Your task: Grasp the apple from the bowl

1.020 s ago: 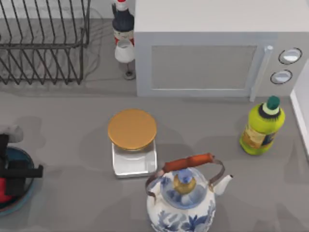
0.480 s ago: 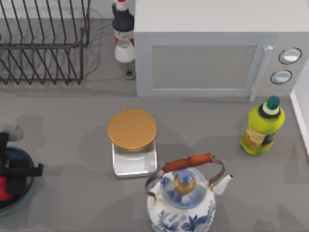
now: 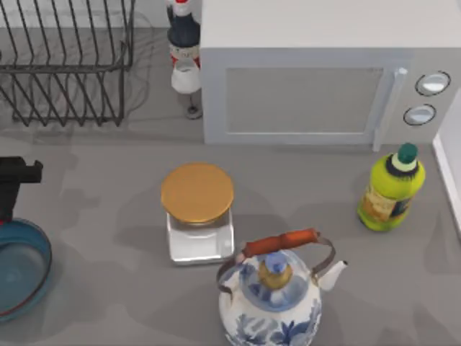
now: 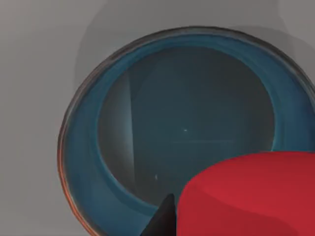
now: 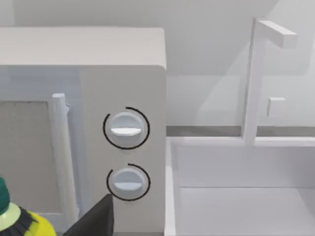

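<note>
The left gripper (image 3: 9, 189), seen from above at the table's left edge, hangs beyond the bowl (image 3: 39, 277); its wrist camera reveals the apple (image 4: 248, 194) pinched against a dark fingertip (image 4: 162, 221), above the bowl's floor

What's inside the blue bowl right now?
Nothing lies in the bowl: in the top view its blue floor is bare. In the left wrist view the apple sits close to the camera above it, at the left gripper, covering part of the bowl's floor and rim.

Even, soft light; faint diffuse shadows.
</note>
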Controlling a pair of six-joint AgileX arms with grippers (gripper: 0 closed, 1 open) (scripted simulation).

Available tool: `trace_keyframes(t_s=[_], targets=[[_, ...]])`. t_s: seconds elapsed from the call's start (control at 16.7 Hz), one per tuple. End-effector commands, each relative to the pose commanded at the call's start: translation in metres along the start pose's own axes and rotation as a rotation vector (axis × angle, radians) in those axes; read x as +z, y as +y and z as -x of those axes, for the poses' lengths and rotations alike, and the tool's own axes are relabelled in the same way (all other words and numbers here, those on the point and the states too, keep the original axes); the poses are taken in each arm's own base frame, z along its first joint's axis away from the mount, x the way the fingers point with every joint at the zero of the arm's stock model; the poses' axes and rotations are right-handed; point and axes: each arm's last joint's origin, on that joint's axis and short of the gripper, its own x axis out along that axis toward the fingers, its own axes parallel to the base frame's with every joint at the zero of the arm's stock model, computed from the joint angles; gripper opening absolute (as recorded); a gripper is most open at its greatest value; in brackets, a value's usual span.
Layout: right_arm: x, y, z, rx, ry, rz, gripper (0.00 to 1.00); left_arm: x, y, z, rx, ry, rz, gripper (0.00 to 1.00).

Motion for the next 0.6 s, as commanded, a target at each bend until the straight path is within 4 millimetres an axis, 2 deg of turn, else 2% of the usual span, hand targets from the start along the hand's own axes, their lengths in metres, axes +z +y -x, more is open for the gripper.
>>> trace_keyframes(t_s=[0.24, 0.36, 0.48, 0.6], targets=[[0.0, 0.0, 0.0, 0.0, 0.0, 0.0, 1.0, -0.006, -0.002, 0.082, 0.0, 0.009, 0.0, 0.0], [0.0, 0.0, 0.0, 0.0, 0.0, 0.0, 1.0, -0.016, -0.004, 0.114, 0.001, -0.005, 0.0, 0.0], [0.0, 0.0, 0.0, 0.0, 0.0, 0.0, 1.0, -0.026, -0.004, 0.136, 0.001, -0.021, 0.0, 0.0], [0.0, 0.0, 0.0, 0.0, 0.0, 0.0, 1.0, -0.031, -0.005, 0.145, 0.001, -0.03, -0.001, 0.0]])
